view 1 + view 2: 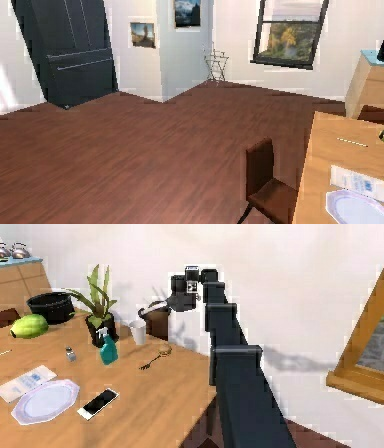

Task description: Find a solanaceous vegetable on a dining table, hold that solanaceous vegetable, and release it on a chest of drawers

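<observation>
Forward view: nearest is the dining table (322,150) corner at bottom right, light wood, with a white plate (358,208) at the edge, a paper sheet (354,180) beyond it and a small utensil (350,141) farther up. A dark brown chair (264,178) is tucked against the table's left side. The floor (130,150) is dark wood. On the far wall are a dark refrigerator (68,45) at left, two framed pictures (143,34), a wire rack (216,65) and a window (290,30). A wooden cabinet (364,88) stands at the right edge.

Arm side view: the arm (240,374) rises from the bottom edge over the table's right end. The gripper (158,310) sits near a white cup (138,332). Finger state can't be told, nor whether it holds anything. On the table are a phone (98,403), a spray bottle (107,349), a shaker (71,353), a potted plant (98,299) and a dark pot (52,304). A green oval item (30,326) lies on the far left end, just beside the pot and well apart from the gripper. Whether it is the vegetable can't be told.
</observation>
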